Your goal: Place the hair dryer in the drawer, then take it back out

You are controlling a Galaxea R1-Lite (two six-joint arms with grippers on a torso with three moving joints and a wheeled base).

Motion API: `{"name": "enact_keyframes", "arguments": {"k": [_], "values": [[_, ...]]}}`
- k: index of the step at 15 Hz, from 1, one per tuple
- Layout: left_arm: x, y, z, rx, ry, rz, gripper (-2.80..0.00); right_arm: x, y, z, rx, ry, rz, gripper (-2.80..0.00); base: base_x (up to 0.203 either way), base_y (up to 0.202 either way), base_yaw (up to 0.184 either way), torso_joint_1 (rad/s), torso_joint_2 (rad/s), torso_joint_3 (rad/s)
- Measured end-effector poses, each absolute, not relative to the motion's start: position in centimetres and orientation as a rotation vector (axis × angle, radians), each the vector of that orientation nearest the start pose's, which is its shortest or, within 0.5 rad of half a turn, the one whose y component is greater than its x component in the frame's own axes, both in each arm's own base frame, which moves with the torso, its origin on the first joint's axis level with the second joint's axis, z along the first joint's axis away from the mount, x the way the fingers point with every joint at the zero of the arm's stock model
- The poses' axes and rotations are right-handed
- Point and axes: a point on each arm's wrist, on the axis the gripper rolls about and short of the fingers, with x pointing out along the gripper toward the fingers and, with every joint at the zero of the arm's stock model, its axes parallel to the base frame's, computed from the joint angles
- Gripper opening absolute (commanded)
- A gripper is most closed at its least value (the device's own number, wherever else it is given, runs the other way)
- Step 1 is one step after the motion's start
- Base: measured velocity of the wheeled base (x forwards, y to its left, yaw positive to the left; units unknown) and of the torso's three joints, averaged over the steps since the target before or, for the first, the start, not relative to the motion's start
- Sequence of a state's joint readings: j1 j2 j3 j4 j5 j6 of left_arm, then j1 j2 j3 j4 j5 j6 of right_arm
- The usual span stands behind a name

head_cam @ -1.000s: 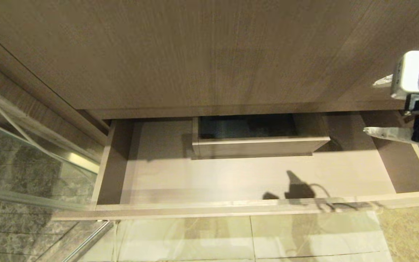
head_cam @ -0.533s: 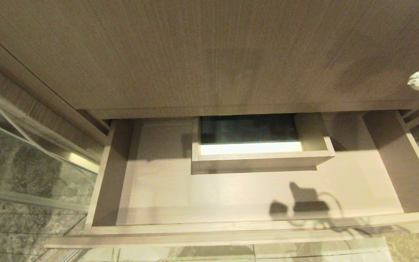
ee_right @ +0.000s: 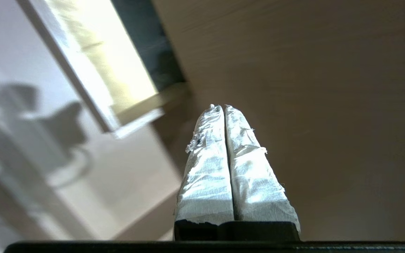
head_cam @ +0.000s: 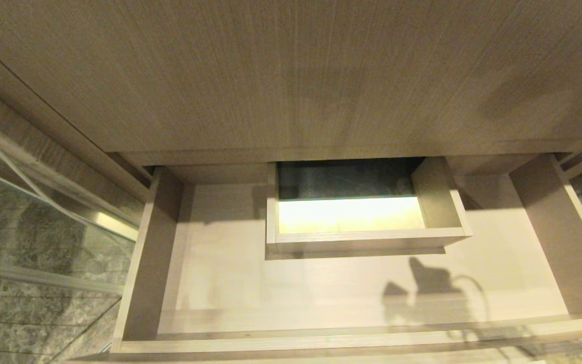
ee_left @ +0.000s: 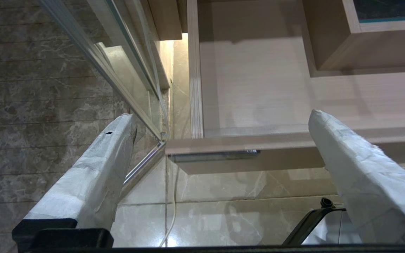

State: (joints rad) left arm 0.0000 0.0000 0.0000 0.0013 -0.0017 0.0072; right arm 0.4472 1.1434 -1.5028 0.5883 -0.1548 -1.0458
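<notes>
Wood-grain panel [head_cam: 291, 76] above open drawer [head_cam: 139, 263]; right tool [ee_right: 220, 107] closed, empty.

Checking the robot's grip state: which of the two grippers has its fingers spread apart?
The left gripper, hanging by the drawer front corner, fingers wide apart. The right gripper has its taped fingers pressed together, holding nothing.

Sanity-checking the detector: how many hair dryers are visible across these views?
0. The drawer holds only its boxed cut-out and shadows; the left tool is open and empty, the right tool shut on nothing. One may sit out of frame.
</notes>
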Motion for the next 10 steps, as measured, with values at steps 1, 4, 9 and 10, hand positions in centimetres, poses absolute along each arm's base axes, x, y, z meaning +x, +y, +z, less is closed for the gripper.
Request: {"name": "enact_keyframes", "arguments": {"k": [1, 4, 9, 10], "values": [[-2.3, 0.0, 7.5, 0.007, 0.002, -0.001, 0.0, 10.3, 4.5, 37.6, -1.046, 0.081, 0.381, -2.8, 0.0, 0.0, 0.0, 0.0, 0.0, 0.0], [-2.3, 0.0, 7.5, 0.007, 0.002, -0.002, 0.0, 10.4, 3.4, 35.9, -0.9, 0.219, 0.241, -2.8, 0.0, 0.0, 0.0, 0.0, 0.0, 0.0], [-2.3, 0.0, 7.5, 0.007, 0.001, -0.002, 0.0, 9.9, 2.0, 31.0, -0.694, 0.348, -0.029, -2.8, 0.0, 0.0, 0.0, 0.0, 0.0, 0.0], [-2.3, 0.0, 7.5, 0.007, 0.001, -0.002, 0.0, 9.6, 1.8, 29.8, -0.628, 0.36, -0.049, -2.8, 0.0, 0.0, 0.0, 0.0, 0.0, 0.0]]}}
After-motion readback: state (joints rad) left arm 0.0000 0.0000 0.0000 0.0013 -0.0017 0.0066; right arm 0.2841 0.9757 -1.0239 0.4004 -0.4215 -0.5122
